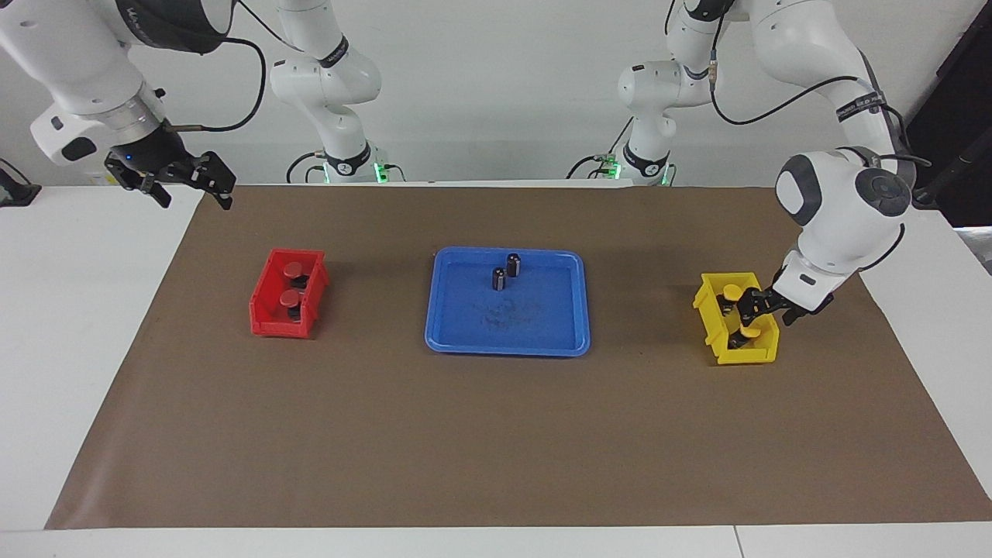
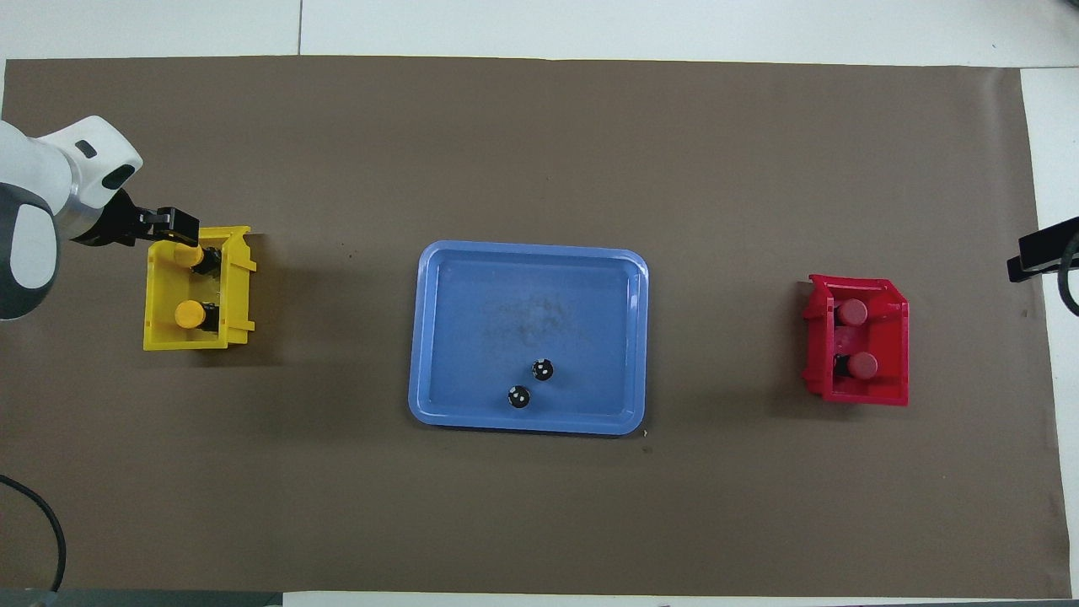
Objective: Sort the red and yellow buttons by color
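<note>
The right gripper [image 1: 190, 180], fingers spread, waits over the table's robot-side corner at the right arm's end. Each bin holds 1 colour: 2 red buttons [image 1: 292, 270] in the red bin [image 1: 267, 322]; 2 yellow buttons [image 2: 189, 315] in the yellow bin [image 2: 157, 291], near the left arm's edge, the left gripper [image 1: 753, 304] above it, fingers apart, empty. Sorting appears complete.

Red buttons [image 1: 292, 284] in red bin [image 1: 266, 319], yellow buttons [image 2: 188, 314] in yellow bin [image 2: 158, 337], blue tray [image 1: 508, 344], brown mat [image 1: 465, 434].
</note>
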